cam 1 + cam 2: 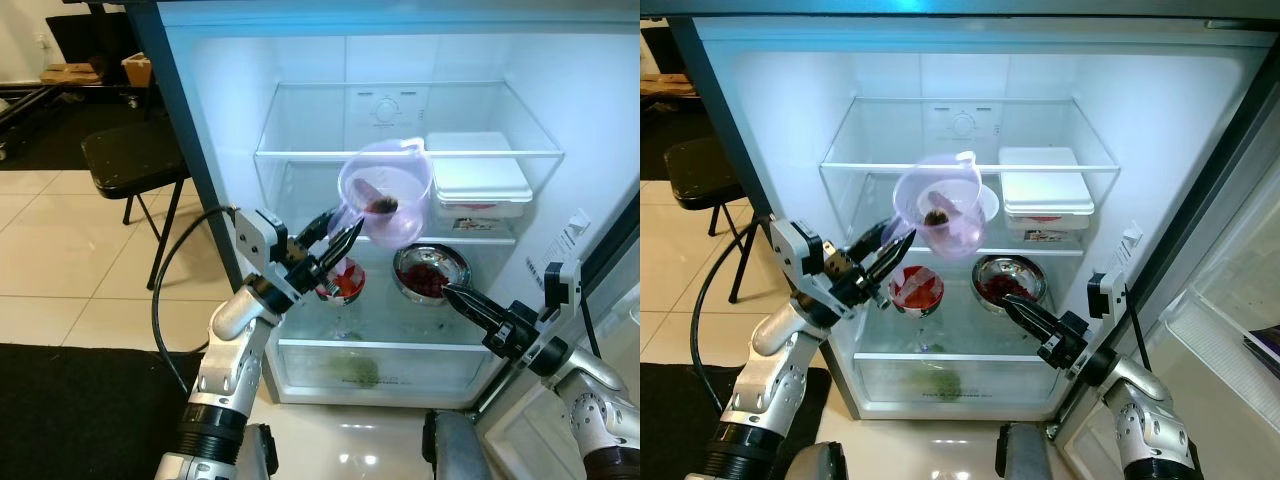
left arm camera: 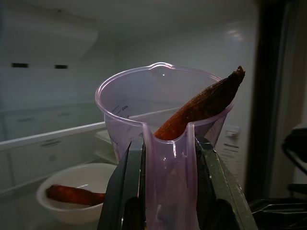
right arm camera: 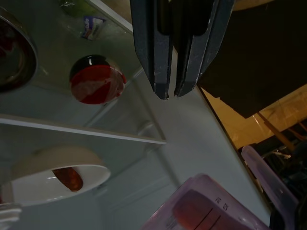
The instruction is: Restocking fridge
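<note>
My left gripper (image 1: 340, 240) is shut on the handle of a clear purple measuring jug (image 1: 386, 193), held tilted in front of the open fridge's middle shelf. A reddish-brown sweet potato (image 2: 201, 106) lies inside the jug. On the shelf behind sits a white bowl (image 2: 79, 191) with another sweet potato in it. Lower down stand a steel bowl (image 1: 432, 272) of red food and a film-covered red bowl (image 1: 342, 282). My right gripper (image 1: 462, 297) is shut and empty, low at the right in front of the steel bowl.
A white lidded box (image 1: 478, 181) rests on the middle shelf at the right. The glass top shelf (image 1: 400, 152) is bare. A crisper drawer (image 1: 370, 368) holds greens at the bottom. The fridge door (image 1: 1230, 290) stands open at right; a black stool (image 1: 130, 160) is at left.
</note>
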### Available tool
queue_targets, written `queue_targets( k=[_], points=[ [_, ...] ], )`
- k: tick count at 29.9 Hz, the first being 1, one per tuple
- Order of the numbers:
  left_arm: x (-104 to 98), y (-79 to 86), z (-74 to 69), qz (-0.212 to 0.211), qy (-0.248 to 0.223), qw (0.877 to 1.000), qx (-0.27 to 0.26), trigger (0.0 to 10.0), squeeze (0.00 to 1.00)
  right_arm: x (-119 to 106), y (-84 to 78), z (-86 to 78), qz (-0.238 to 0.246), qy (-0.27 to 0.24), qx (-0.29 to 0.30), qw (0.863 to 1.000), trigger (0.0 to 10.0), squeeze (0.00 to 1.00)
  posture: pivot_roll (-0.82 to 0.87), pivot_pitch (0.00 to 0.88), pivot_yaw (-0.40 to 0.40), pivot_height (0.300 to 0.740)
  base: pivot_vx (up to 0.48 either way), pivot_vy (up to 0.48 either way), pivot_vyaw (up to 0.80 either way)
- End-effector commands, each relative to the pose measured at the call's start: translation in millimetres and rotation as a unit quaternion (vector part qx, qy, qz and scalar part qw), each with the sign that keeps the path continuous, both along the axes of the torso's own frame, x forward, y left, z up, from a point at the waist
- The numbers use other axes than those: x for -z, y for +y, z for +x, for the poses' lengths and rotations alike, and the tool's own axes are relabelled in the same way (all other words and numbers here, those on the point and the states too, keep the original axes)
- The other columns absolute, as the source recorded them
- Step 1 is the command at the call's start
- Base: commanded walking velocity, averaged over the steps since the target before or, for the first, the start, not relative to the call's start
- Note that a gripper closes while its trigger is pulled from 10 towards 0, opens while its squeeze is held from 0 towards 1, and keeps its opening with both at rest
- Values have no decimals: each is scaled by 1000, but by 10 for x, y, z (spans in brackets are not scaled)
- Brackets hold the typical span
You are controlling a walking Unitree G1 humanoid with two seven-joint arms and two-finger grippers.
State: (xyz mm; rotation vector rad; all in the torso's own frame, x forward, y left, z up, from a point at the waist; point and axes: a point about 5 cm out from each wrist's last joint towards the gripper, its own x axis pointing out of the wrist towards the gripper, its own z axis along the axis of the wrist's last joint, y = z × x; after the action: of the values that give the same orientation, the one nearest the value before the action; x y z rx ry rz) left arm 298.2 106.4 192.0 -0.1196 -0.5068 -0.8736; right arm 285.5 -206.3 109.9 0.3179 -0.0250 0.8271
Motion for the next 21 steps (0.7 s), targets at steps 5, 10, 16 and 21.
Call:
queue_targets(
  k=[5, 10, 16, 21],
  points=[
    [-232, -12, -70, -13, -23, 999, 27, 10000, 0, -66, -1, -56, 5, -14, -16, 1000, 10000, 0, -32, 0, -21, 490, 0, 0, 0],
    [-368, 13, -50, -23, -26, 999, 15, 10000, 0, -106, 56, -85, 1, -18, -34, 999, 10000, 0, -29, 0, -20, 490, 0, 0, 0],
    [-405, 40, 119, -17, -1, 1000, -25, 10000, 0, -222, 100, 24, -27, -40, -2, 999, 10000, 0, -30, 0, -18, 490, 0, 0, 0],
    [-385, 25, 198, -6, 9, 999, -45, 10000, 0, -268, 95, 83, -34, -48, 25, 998, 10000, 0, -33, 0, -17, 490, 0, 0, 0]
  ],
)
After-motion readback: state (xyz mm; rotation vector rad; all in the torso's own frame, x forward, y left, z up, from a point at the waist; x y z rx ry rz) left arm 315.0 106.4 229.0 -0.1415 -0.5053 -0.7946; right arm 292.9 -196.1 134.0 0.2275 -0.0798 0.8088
